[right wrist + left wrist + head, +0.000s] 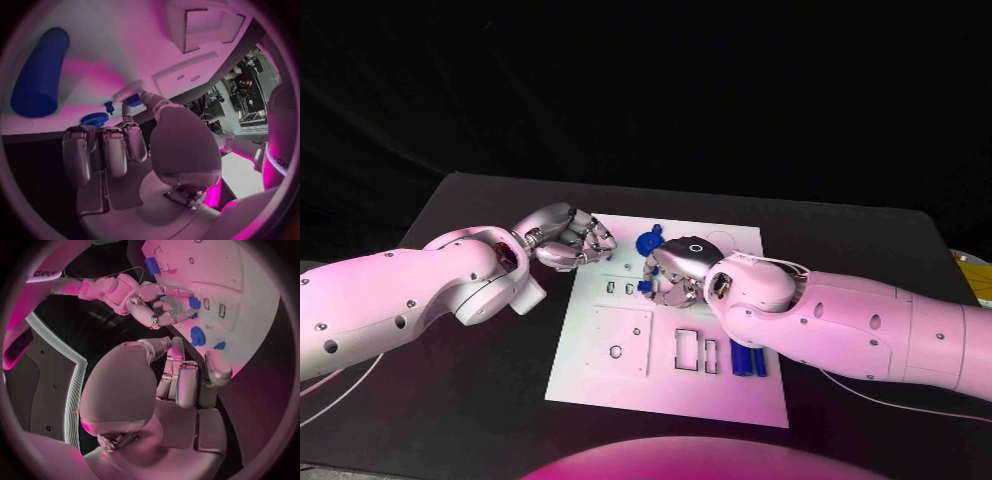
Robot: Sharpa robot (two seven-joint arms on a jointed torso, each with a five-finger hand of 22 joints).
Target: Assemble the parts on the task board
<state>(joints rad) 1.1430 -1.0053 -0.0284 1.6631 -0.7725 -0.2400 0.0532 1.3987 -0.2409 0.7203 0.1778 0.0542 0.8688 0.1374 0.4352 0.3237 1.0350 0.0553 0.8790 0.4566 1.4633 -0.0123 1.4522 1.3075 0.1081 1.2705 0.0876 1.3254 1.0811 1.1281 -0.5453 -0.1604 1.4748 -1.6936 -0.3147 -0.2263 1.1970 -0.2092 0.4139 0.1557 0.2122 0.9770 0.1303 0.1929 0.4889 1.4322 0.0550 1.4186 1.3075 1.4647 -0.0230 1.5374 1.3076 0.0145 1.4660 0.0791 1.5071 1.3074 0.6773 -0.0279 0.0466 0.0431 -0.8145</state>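
The white task board (610,375) lies in the middle of the table. My right hand (678,272) is over its upper middle, and its fingertips pinch a small blue part (194,303) above the board; the same part (132,101) shows at a fingertip in the right wrist view. Just beyond it, a blue gear (651,241) sits on the board, with a small blue peg (109,106) beside the gear (95,119). Two blue cylinders (747,362) lie near the board's right edge. My left hand (567,240) is at the board's far left corner, fingers curled in and holding nothing.
Recessed slots and a square raised plate (617,340) take up the board's near half. Black table (502,400) surrounds the board. Both forearms cross the table from the sides and close in on the board's far half.
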